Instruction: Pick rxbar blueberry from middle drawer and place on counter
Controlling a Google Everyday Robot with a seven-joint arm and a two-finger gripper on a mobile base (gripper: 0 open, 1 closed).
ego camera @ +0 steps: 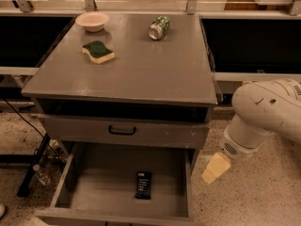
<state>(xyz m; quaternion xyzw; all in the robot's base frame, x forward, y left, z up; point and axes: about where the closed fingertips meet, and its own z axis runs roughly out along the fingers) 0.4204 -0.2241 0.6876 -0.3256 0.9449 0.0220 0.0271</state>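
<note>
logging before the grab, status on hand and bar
Hand right of the middle drawer, outside it. Rxbar blueberry flat on the drawer floor, untouched. Nothing on top of it; counter holds sponge, bowl, can.

rxbar blueberry [144,185] lying flat in open middle drawer [101,182], hand [215,167] outside its side wall, over speckled ground

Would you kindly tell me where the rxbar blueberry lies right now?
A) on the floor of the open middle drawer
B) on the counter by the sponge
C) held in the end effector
A: the rxbar blueberry lies flat on the middle drawer floor, the end effector hangs outside the drawer to its right in the view, and the counter bears a sponge, bowl and can.
</note>
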